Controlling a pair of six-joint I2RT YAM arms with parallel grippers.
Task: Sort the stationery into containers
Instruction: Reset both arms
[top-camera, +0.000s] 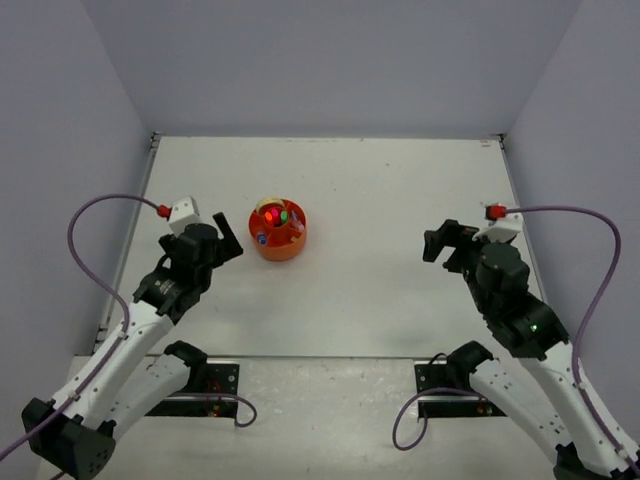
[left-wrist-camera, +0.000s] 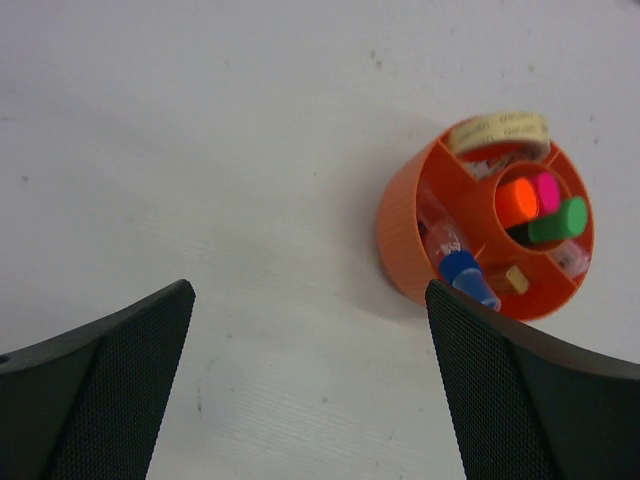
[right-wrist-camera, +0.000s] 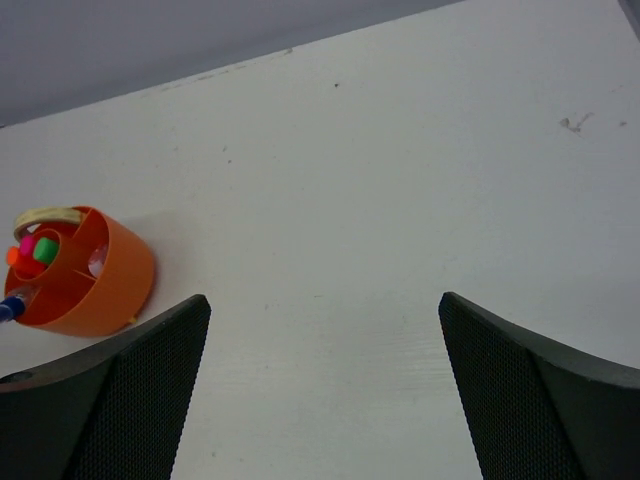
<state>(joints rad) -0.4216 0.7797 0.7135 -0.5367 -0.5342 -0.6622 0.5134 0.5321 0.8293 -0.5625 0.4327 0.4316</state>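
Stationery sits inside the orange organiser (top-camera: 278, 232), which stands on the white table (top-camera: 400, 190), left of centre and toward the far half.

Left gripper (top-camera: 231, 240): just left of the organiser, not touching it. Jaws spread wide, nothing between them.

Organiser contents, from the left wrist view:
- Blue-ended highlighter (left-wrist-camera: 462, 270) leans in an outer compartment on the left.
- Small tan block (left-wrist-camera: 512, 279) lies in the adjoining near compartment.
- Orange highlighter (left-wrist-camera: 517, 201), pink highlighter (left-wrist-camera: 546, 190) and green highlighter (left-wrist-camera: 560, 220) stand together in the central well.
- Beige tape ring (left-wrist-camera: 497, 130) rests on edge in the far compartment, rising above the rim.
- Pale pieces in other compartments are too blurred to identify.

Right gripper (top-camera: 440, 243): well apart from the organiser, on the right side of the table. Jaws spread wide, holding nothing.
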